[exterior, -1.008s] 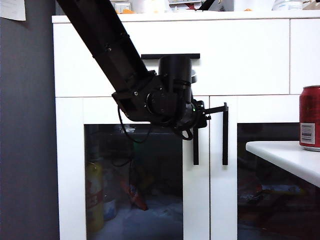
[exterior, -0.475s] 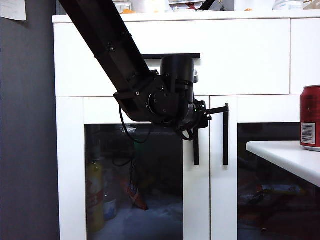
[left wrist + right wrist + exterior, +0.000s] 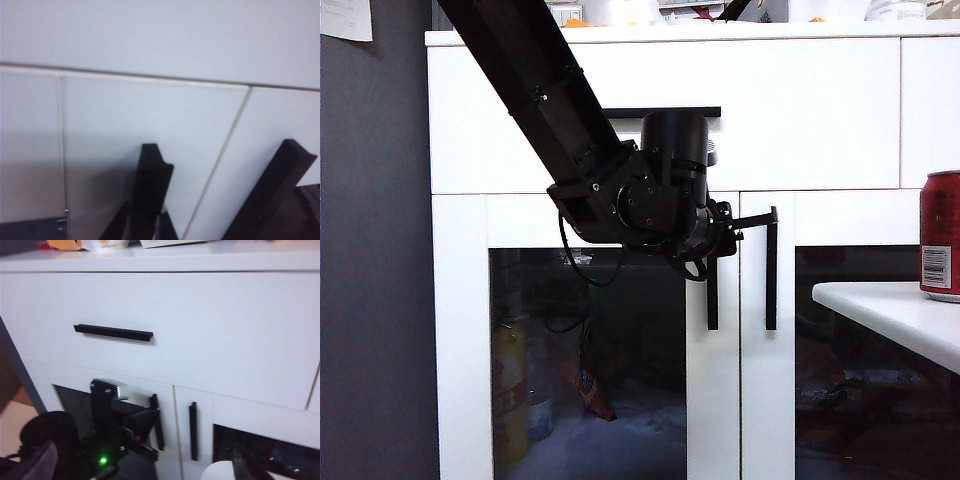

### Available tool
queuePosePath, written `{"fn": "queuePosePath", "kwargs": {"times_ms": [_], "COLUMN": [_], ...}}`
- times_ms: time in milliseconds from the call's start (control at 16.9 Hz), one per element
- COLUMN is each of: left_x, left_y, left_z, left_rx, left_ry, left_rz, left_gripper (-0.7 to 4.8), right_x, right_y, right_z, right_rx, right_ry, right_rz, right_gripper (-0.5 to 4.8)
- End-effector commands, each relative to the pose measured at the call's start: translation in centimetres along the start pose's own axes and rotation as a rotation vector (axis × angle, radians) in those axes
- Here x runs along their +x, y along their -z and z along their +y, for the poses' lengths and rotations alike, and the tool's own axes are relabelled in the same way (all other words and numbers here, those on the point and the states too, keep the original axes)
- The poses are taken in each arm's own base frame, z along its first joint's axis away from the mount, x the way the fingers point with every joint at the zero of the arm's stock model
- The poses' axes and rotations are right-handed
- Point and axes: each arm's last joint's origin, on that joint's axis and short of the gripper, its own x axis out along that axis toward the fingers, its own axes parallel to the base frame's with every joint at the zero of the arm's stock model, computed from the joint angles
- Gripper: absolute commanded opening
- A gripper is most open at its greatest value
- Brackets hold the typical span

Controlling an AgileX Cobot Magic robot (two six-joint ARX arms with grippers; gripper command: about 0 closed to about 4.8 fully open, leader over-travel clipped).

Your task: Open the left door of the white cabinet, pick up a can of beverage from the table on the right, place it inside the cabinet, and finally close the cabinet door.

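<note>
The white cabinet (image 3: 800,110) fills the exterior view, and its left door (image 3: 520,220) lies flush and closed. My left gripper (image 3: 717,243) is at the top of that door's vertical black handle (image 3: 712,300). In the left wrist view my left gripper (image 3: 145,226) is shut on the handle (image 3: 151,185), with a finger on each side. The red can of beverage (image 3: 941,235) stands on the white table (image 3: 885,305) at the right. My right gripper (image 3: 144,446) hangs open in front of the cabinet with nothing between its fingers (image 3: 37,462). It is out of the exterior view.
The twin door's black handle (image 3: 770,270) stands close beside the held one. A drawer with a horizontal black handle (image 3: 660,112) sits above the doors. Behind the left glass stand a yellow bottle (image 3: 507,390) and packets. A grey wall (image 3: 370,250) borders the cabinet on the left.
</note>
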Motion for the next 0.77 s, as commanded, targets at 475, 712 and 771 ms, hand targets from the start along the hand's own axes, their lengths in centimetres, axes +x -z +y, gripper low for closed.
{"fn": "queuePosePath", "kwargs": {"times_ms": [475, 712, 771], "left_x": [-0.39, -0.37, -0.36], "left_y": [-0.12, -0.14, -0.16], "left_z": [-1.31, -1.18, -1.05], "left_rx": [-0.029, -0.030, -0.029], "left_ry": [0.075, 0.041, 0.001], "left_rz": [0.012, 0.005, -0.001], "left_gripper": [-0.05, -0.05, -0.05], "right_x": [-0.21, -0.21, -0.21], "right_y": [-0.30, -0.29, -0.30], "right_z": [0.10, 0.10, 0.10], "right_rx": [0.023, 0.023, 0.023], "right_ry": [-0.001, -0.001, -0.001], "right_rz": [-0.022, -0.021, -0.022], "right_gripper": [4.79, 4.79, 4.79]}}
